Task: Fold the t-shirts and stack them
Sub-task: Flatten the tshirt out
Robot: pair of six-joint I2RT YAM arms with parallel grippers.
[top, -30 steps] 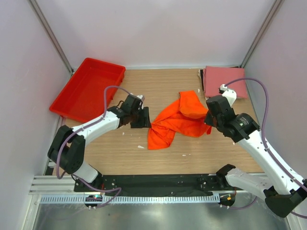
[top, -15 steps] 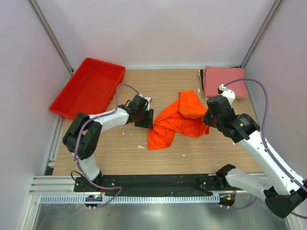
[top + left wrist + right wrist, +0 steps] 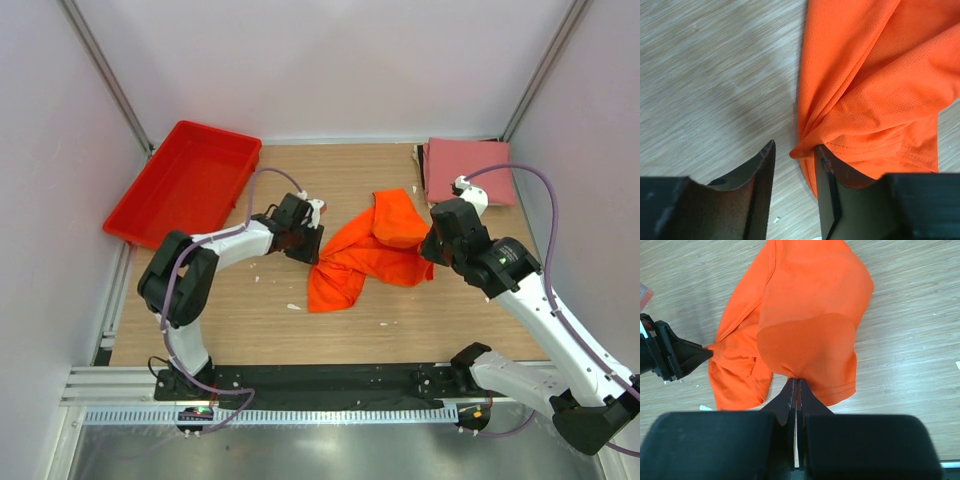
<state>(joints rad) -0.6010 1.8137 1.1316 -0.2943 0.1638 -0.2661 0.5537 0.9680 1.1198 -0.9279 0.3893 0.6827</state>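
**Both grippers at the orange shirt**

The orange shirt lies crumpled in the middle of the table. The right gripper is pinched tight on its right edge. The left gripper has its jaws apart around the bunched left corner. The pink shirt lies at the far right.

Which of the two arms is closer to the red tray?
Left. The left arm has its jaws just right of the red tray, at one edge of the orange shirt; the right arm pinches the opposite edge, farther off.
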